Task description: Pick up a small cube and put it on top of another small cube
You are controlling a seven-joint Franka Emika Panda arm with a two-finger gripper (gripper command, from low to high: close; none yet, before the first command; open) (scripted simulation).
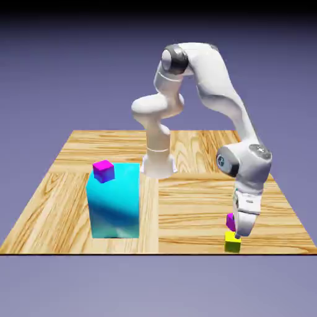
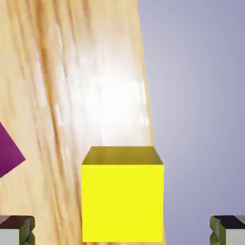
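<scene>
We note the table (image 1: pixel 186 204) first, then the tall cyan block (image 1: pixel 114 201) on the exterior view's left with a small magenta cube (image 1: pixel 103 171) on top. The arm (image 1: pixel 217 93) reaches down at the right front edge, its gripper (image 1: pixel 240 230) spread wide and holding nothing. Between the fingertips (image 2: pixel 17 229) sits the yellow cube (image 2: pixel 122 194), untouched at the table's edge, another magenta cube (image 1: pixel 230 221) just beside it.

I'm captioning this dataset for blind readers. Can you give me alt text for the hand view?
A yellow cube fills the lower middle, sitting between the open end effector fingertips at the bottom corners. It rests near the wooden table edge, with part of a magenta cube at the left.
</scene>
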